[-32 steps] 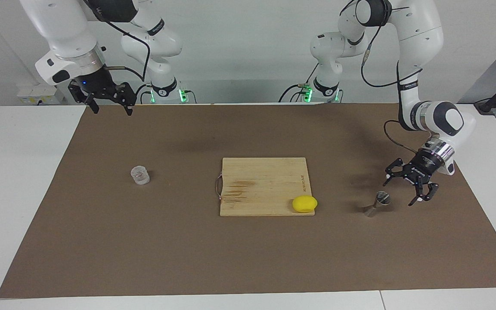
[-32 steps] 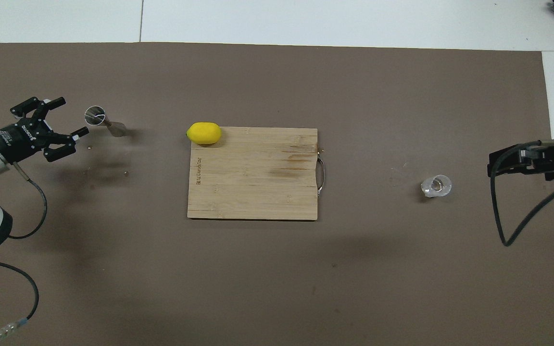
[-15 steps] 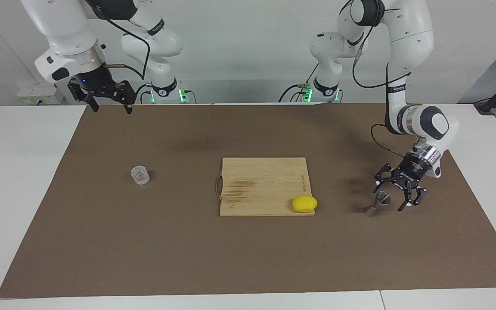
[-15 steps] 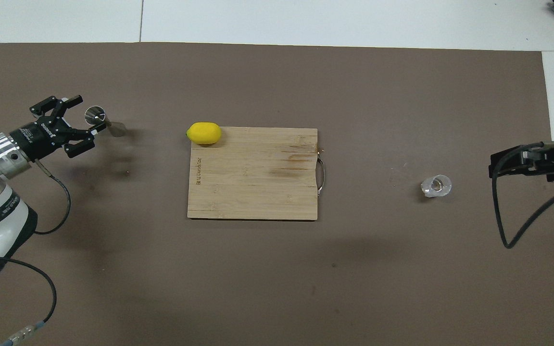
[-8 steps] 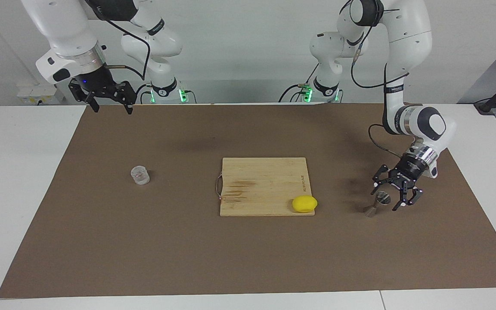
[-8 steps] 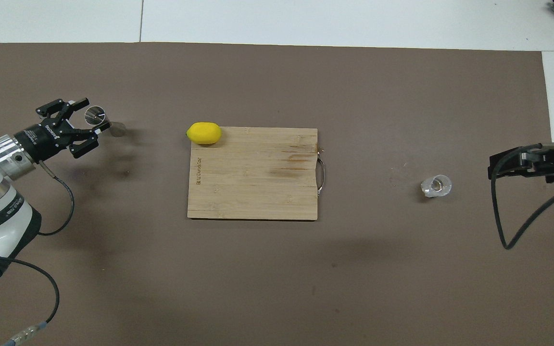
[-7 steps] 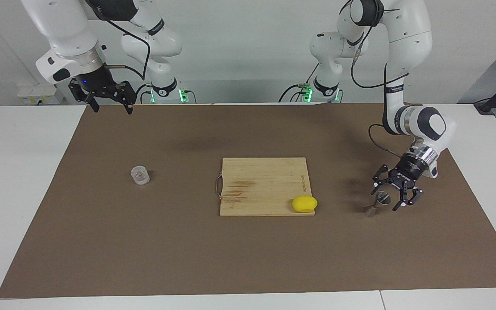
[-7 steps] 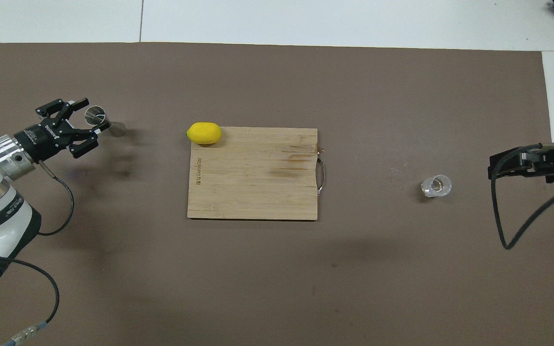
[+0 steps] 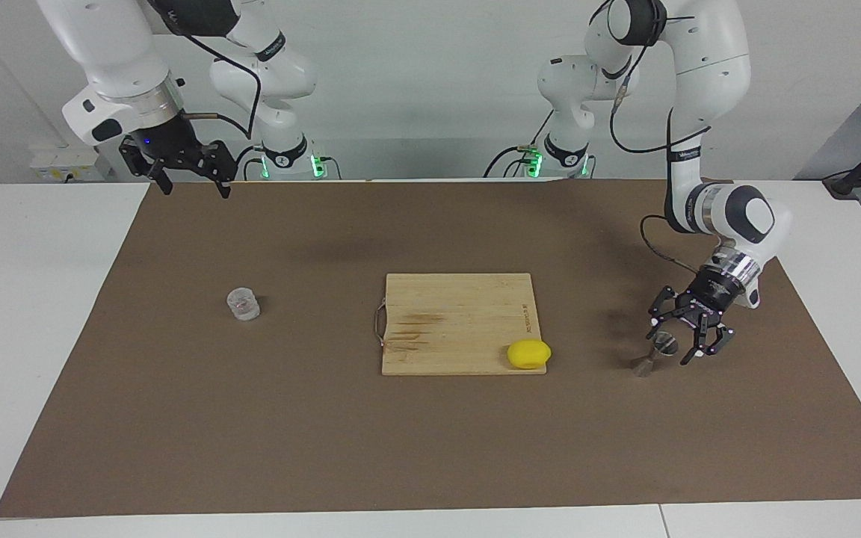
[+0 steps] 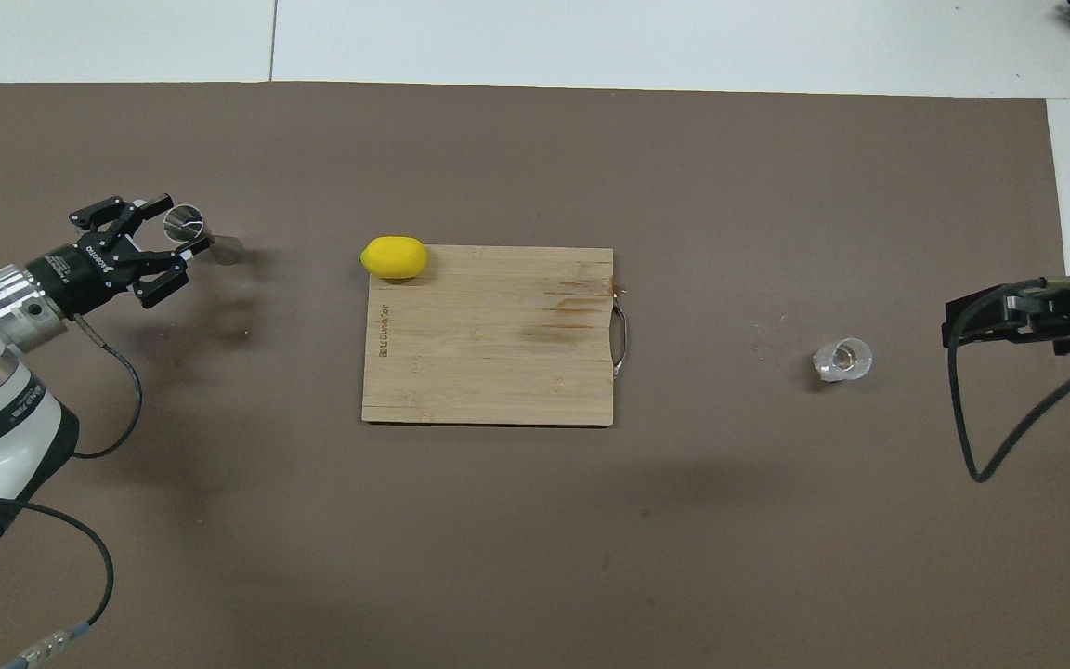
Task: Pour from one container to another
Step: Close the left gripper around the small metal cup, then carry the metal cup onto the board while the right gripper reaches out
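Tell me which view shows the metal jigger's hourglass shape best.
The facing view: the jigger stands in profile, both cones and waist visible, with the left gripper around its upper cone. The overhead view shows mainly its round mouth.

White counter (image 9: 42, 336), brown mat (image 9: 326, 448) covering most of its top, wooden cutting board (image 9: 453, 317) at mat centre, lemon (image 9: 528, 353) on board corner, glass cup (image 9: 243, 304) toward right arm's end, metal jigger (image 9: 655, 355) toward left arm's end.
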